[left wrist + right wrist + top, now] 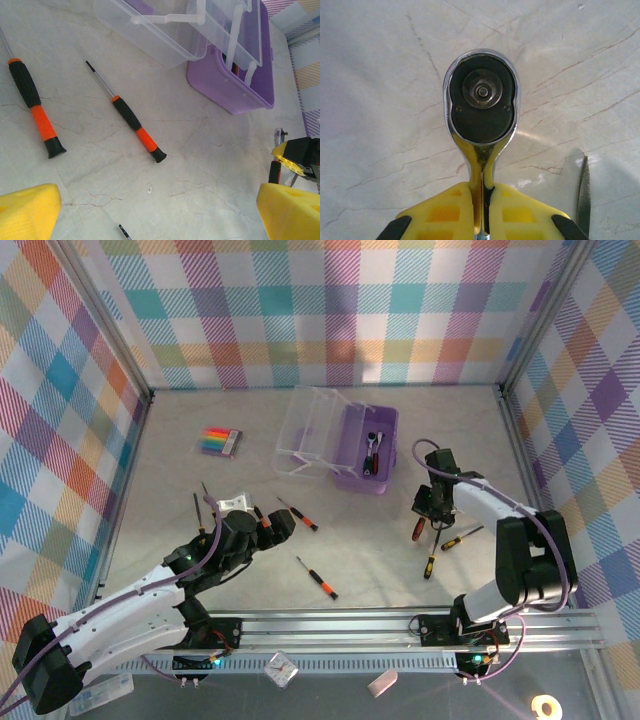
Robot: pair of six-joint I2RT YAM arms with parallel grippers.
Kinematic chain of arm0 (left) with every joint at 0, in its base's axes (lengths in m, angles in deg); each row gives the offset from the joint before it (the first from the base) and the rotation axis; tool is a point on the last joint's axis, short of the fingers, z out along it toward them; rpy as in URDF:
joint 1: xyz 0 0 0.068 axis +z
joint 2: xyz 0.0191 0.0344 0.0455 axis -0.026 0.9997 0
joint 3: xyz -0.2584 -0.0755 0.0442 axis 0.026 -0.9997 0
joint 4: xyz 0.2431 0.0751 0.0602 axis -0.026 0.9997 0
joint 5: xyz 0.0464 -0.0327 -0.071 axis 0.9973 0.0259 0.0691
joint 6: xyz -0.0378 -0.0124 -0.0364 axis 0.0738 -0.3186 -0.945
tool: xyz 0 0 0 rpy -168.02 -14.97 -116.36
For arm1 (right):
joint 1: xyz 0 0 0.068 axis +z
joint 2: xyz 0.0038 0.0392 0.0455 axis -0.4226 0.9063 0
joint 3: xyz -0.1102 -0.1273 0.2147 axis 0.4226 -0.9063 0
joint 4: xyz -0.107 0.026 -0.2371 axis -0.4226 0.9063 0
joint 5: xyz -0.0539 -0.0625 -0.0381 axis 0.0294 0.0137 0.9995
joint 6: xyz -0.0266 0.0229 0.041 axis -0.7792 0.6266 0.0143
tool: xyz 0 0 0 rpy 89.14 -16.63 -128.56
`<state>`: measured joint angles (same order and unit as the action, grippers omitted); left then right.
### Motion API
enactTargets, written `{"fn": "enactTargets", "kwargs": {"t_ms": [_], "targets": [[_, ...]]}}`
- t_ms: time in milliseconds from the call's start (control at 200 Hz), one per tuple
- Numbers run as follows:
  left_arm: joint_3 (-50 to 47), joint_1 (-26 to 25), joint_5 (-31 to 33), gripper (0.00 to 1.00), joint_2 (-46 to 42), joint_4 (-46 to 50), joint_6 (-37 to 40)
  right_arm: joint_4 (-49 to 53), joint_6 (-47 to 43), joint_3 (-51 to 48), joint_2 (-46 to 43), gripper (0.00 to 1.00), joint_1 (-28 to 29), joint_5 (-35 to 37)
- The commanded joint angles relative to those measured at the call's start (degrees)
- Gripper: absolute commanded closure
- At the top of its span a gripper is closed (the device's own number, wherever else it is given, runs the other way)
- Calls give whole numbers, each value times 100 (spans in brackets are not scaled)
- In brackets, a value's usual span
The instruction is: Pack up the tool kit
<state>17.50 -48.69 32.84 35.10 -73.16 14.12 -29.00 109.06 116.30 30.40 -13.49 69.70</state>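
Clamps ratchet wrench (481, 97) handle in right gripper (481, 200), with left gripper (157, 215) splayed; needs level lift to purple box (366, 450), ten o'clock.

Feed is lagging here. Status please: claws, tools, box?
Left claw open, empty. Right claw shut on wrench. Purple box open, second wrench inside. Screwdrivers loose on table.

white-shelled, black-jointed arms (125, 608), purple cables (416, 454) (yellow jaws)
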Motion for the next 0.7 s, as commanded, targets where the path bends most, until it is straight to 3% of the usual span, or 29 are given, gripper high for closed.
{"fn": "enactTargets", "kwargs": {"t_ms": [0, 330, 695], "targets": [[165, -68, 41, 0, -18, -82, 47, -41, -63, 36, -309, 88, 66, -79], [139, -61, 123, 0, -140, 41, -36, 313, -130, 1168, -267, 89, 241, -339], [253, -69, 125, 0, -260, 248, 25, 198, -243, 3300, 1500, 89, 467, -1081]]}}
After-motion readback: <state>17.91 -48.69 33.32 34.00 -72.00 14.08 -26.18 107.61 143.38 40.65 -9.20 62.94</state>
